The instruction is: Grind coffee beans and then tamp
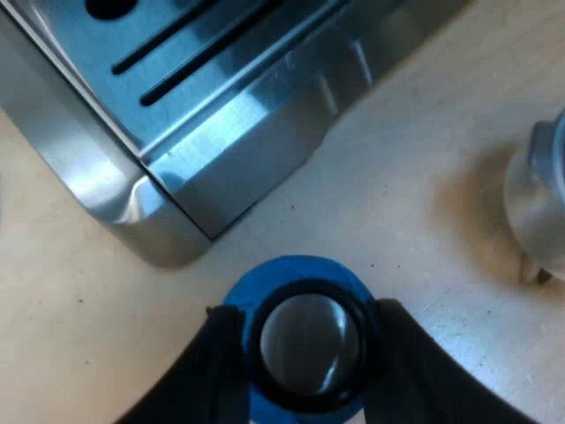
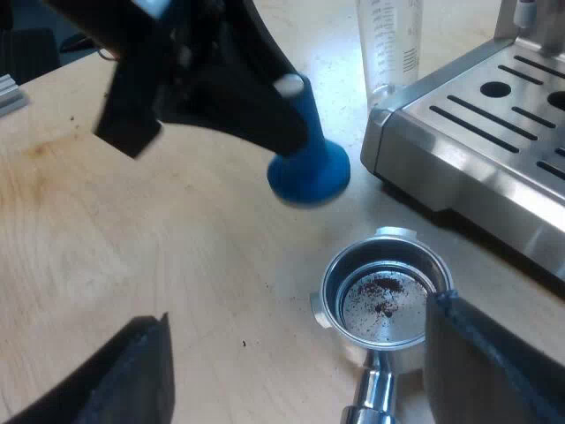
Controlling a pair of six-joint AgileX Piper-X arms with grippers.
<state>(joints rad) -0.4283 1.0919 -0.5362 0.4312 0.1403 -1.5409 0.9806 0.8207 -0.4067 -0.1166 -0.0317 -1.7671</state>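
Observation:
The blue tamper [image 1: 307, 346], with a metal cap in a black ring, sits between my left gripper's [image 1: 305, 314] black fingers, which are shut on it. It is close to the corner of the espresso machine's drip tray [image 1: 221, 132]. In the right wrist view the left arm holds the blue tamper [image 2: 309, 172] low over the wooden table; whether its base touches the wood I cannot tell. The metal holder [image 2: 384, 296] lies on the table with dark coffee specks in its basket. My right gripper [image 2: 298, 314] is open, its fingers wide on either side of the holder's handle.
A measuring glass [image 2: 388, 44] stands at the corner of the machine's steel drip tray [image 2: 477, 132]. The holder's basket [image 1: 538, 203] lies a short way from the tamper. Bare wooden table [image 2: 132, 230] spreads around the tamper.

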